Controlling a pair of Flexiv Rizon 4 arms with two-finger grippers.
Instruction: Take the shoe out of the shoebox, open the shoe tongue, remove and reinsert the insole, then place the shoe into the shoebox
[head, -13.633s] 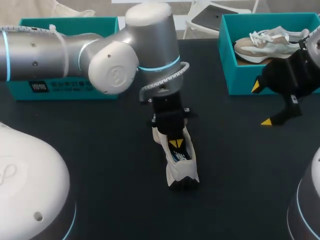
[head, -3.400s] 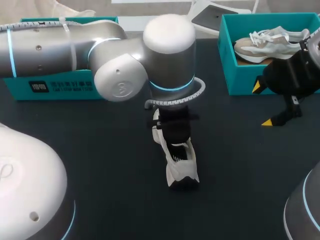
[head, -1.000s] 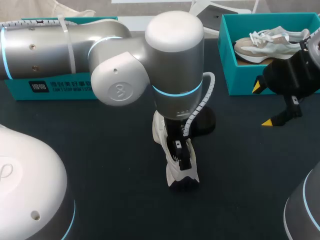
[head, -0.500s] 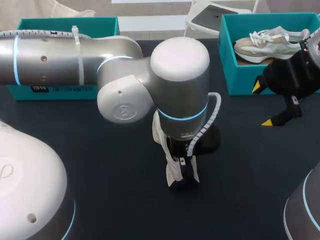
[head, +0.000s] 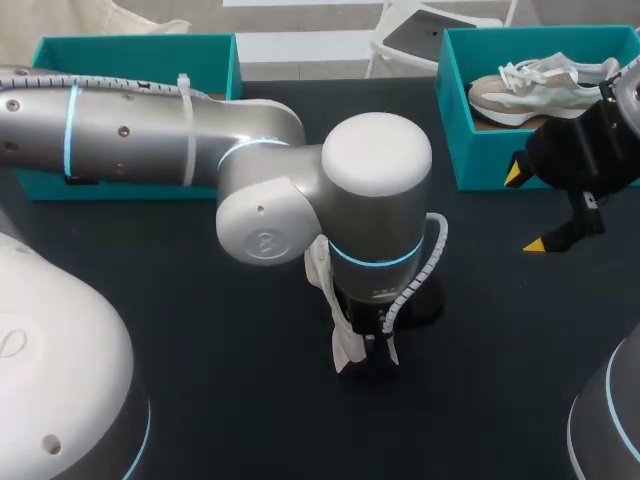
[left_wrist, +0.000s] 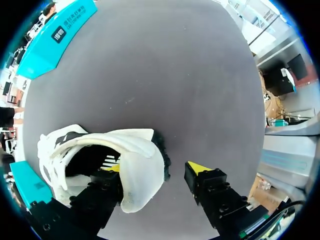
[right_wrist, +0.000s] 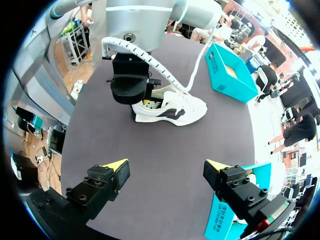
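The white shoe (head: 346, 350) lies on the dark table (head: 200, 330) near the middle, under my left arm. The left gripper (left_wrist: 155, 168) straddles its heel: one finger is inside the opening and the other stands just clear outside, so the jaws are spread and grip nothing. Farther right, the right gripper (head: 524, 208) hangs wide open and empty. Just beyond it, the far-right teal shoebox (head: 447, 100) holds a beige sneaker (head: 530, 90). Another teal box (head: 135, 48) sits far left, its inside hidden.
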